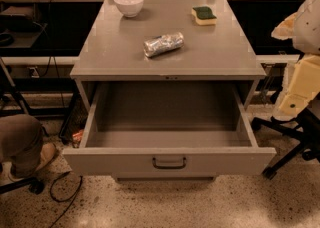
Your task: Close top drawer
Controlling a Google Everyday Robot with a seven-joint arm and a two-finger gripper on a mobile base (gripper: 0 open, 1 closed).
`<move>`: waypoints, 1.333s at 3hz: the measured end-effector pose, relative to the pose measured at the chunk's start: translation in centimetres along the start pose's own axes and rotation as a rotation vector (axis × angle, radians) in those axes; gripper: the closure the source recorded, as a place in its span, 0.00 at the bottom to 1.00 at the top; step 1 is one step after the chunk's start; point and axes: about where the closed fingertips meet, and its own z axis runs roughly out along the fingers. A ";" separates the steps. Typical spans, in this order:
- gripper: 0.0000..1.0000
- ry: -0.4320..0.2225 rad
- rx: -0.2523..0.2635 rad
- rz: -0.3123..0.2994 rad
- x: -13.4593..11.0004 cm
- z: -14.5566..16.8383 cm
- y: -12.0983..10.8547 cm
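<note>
The top drawer of the grey metal cabinet is pulled far out toward me. Its deep box is empty inside. Its wide plain front faces me, with a small dark loop handle at its centre. My arm and gripper show as pale cream shapes at the right edge of the camera view. They are to the right of the drawer's right side, above floor level and apart from the drawer. No other drawer fronts show below it.
On the cabinet top are a white bowl, a yellow-green sponge and a crumpled silver can on its side. A person's leg and shoe are at the left. A chair base stands at the right. A cable lies on the floor.
</note>
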 end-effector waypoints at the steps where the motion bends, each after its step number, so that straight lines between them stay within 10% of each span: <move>1: 0.00 0.000 0.002 0.001 0.0 0.0 0.0; 3: 0.00 0.085 -0.192 0.239 5.2 9.1 7.4; 4: 0.00 0.084 -0.192 0.239 5.2 9.1 7.4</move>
